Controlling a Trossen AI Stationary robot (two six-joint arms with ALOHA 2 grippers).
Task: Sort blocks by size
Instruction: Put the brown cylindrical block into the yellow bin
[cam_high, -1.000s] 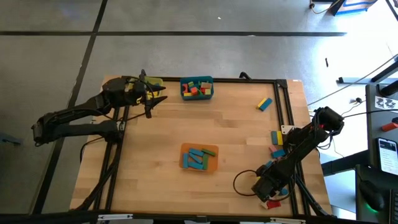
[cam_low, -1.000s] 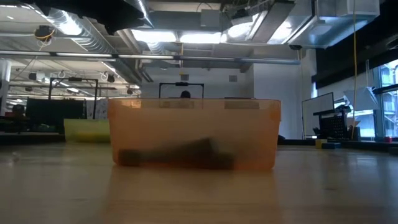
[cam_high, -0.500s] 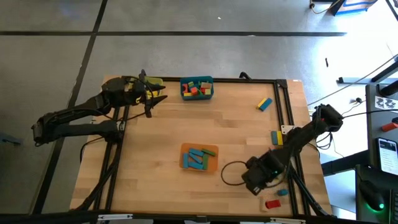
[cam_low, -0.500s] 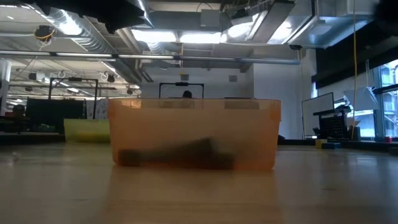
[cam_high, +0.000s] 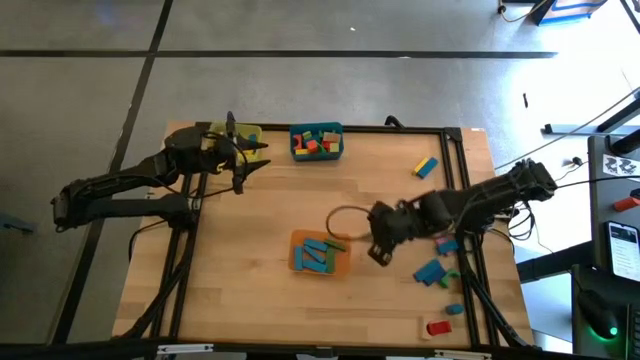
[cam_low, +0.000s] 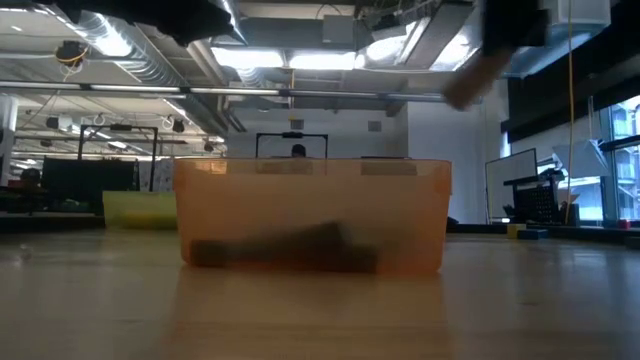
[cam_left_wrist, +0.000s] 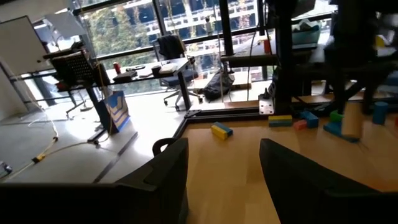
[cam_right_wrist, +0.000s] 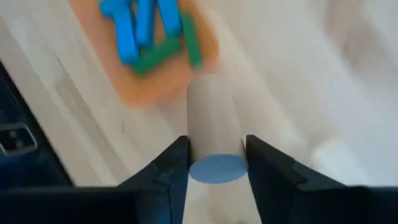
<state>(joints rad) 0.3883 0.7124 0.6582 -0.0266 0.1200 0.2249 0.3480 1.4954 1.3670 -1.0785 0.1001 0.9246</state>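
Note:
My right gripper hangs just right of the orange bin and is shut on a pale cylinder block with a blue end. In the low view it is only a blur above the orange bin. That bin holds blue and green blocks. Loose blocks lie on the table near the right edge. My left gripper waits open and level at the far left beside the yellow bin, with nothing between its fingers. My right gripper pinches the cylinder's round side between its two fingers, close to the blue end face. The fingers slant steeply down from above and lie along the cylinder. It is lifted clear of the table, its far end pointing down.
A teal bin with mixed blocks stands at the far edge. A yellow-and-blue block lies at the far right, and a red one near the right front corner. A dark frame rail runs along the table's right side.
My right gripper has risen from the near right corner and swung toward the table's middle, up to the orange bin, turning as it went, with the cylinder between its fingers. The loose blocks it covered now show.

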